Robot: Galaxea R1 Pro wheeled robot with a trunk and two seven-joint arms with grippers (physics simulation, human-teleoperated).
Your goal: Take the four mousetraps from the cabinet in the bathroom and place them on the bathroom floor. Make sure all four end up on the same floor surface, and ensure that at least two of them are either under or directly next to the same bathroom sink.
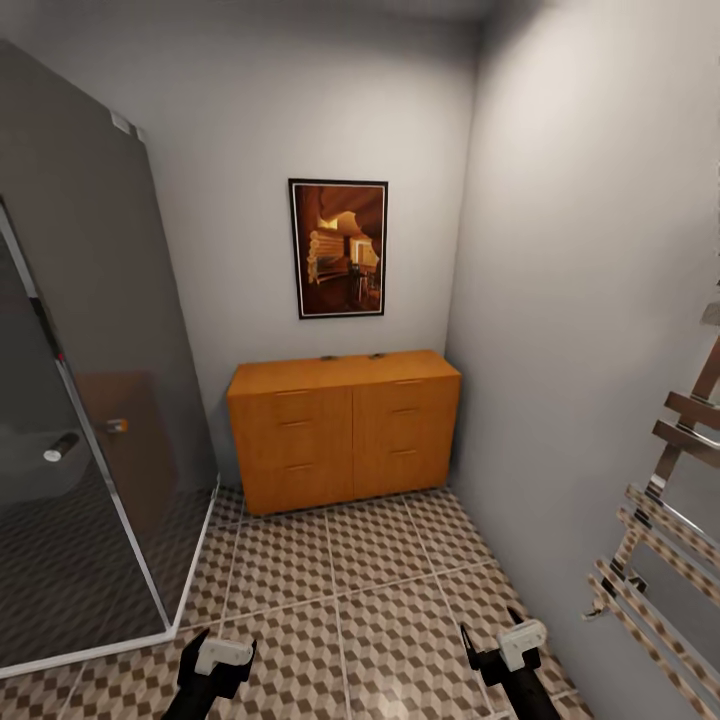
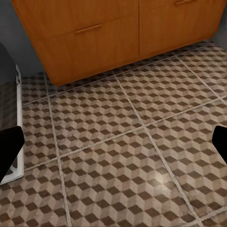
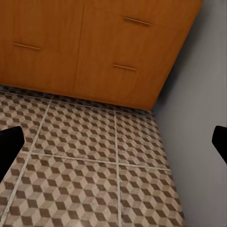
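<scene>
Bathroom floor [image 1: 350, 580] ahead of cabinet [image 1: 345, 425]; left hand [image 1: 222, 660], right hand [image 1: 505, 645] low, fingers apart.

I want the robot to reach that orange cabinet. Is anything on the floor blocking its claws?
No, nothing visible blocks them. Only bare tiled floor lies between both claws, left and right, and the cabinet.
</scene>
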